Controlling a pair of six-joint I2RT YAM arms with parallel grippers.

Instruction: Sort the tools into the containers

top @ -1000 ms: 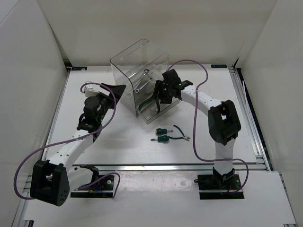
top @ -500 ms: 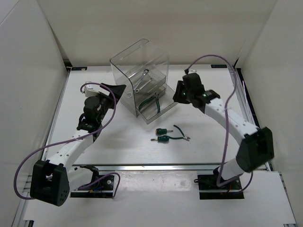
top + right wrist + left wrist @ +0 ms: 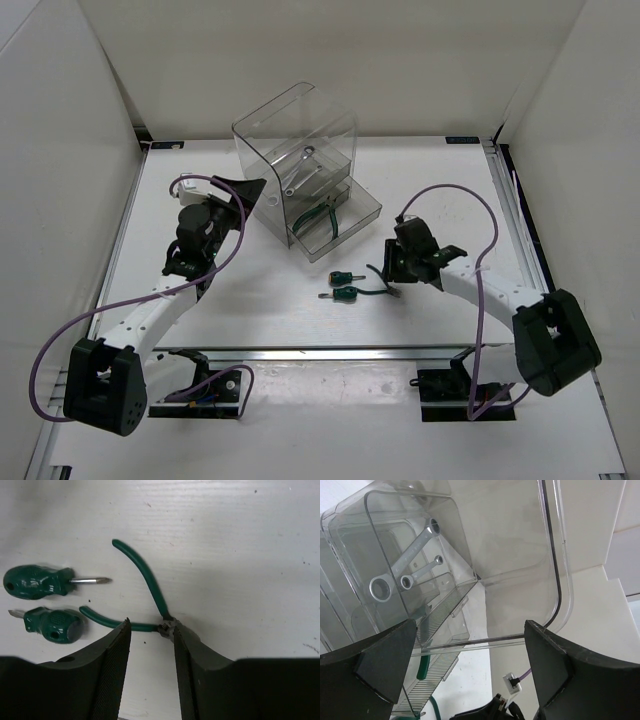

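- Right at the near middle of the table (image 3: pixel 270 310), a pair of green-handled pliers (image 3: pixel 150 587) lies flat, directly under the right gripper (image 3: pixel 151 630).
- From the wrist camera, its handles splay: one runs up and to the left, the other almost straight left. Its hinge sits against the inner edge of the right-hand finger, which hides part of its head.
- That lower handle passes through the gap between the fingers, so they look set to close along it, not across it. I'd guess a small wrist turn is needed.
- Two stubby screwdrivers (image 3: pixel 37 582) (image 3: pixel 52 625) lie just beside the handle ends, clear of the fingers.
- The right gripper's jaws stand partly apart with bare table showing between them. It has hold of nothing that I can see.
- The right arm is plainly the nearer. The left gripper (image 3: pixel 470 665) is well apart, by the clear drawer organiser (image 3: pixel 300 140), spread wide and empty.
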